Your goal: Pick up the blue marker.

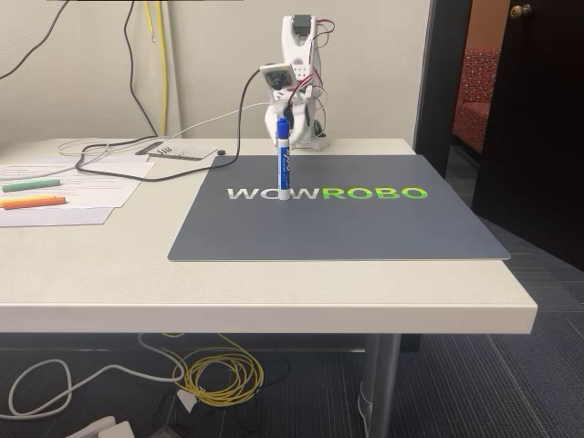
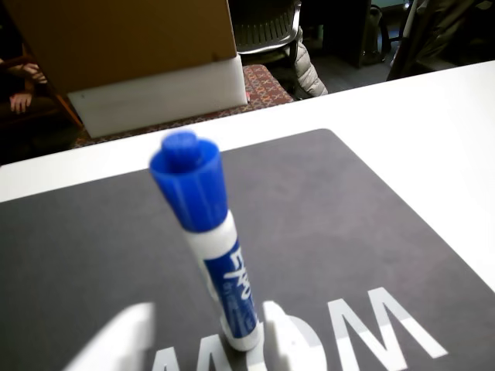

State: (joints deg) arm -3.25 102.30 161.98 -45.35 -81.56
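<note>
The slim blue marker (image 1: 283, 157) with a blue cap and white-printed barrel is being seen standing upright on the dark grey mat (image 1: 365, 228), its white end resting on the white "WOW" lettering. In the wrist view the marker (image 2: 207, 247) is being shown cap uppermost. The white arm's gripper (image 1: 276, 128) is being held just behind the cap; its jaws are slightly open. A green highlighter (image 1: 30, 184) and an orange highlighter (image 1: 32, 202) are lying on papers, close together.

Glossy plastic blue marker (image 2: 209, 239) stands on a matt, finely textured mat (image 1: 365, 228).
</note>
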